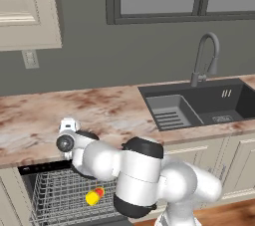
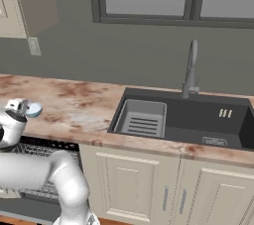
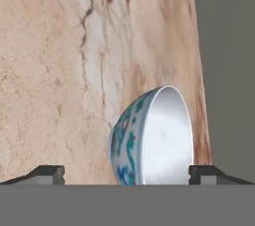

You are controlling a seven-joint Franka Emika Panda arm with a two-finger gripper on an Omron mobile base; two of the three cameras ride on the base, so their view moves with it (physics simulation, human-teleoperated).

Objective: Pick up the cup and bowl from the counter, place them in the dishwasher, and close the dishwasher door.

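Observation:
The pale blue-white bowl, with a blue-green pattern outside, stands on the marbled counter about midway between its front and back edges. My gripper is open around the bowl: the right fingertip is at the rim and the left one stands well apart. From the right base the bowl shows just beside my gripper. From the left base my gripper covers it. The yellow cup lies on its side in the wire rack of the open dishwasher. Its dark door hangs down below the rack.
A dark sink basin with a grey faucet lies to the right along the counter. Cream cabinet doors run under it. My own arm stretches across the rack's right side. An upper cabinet hangs at the left.

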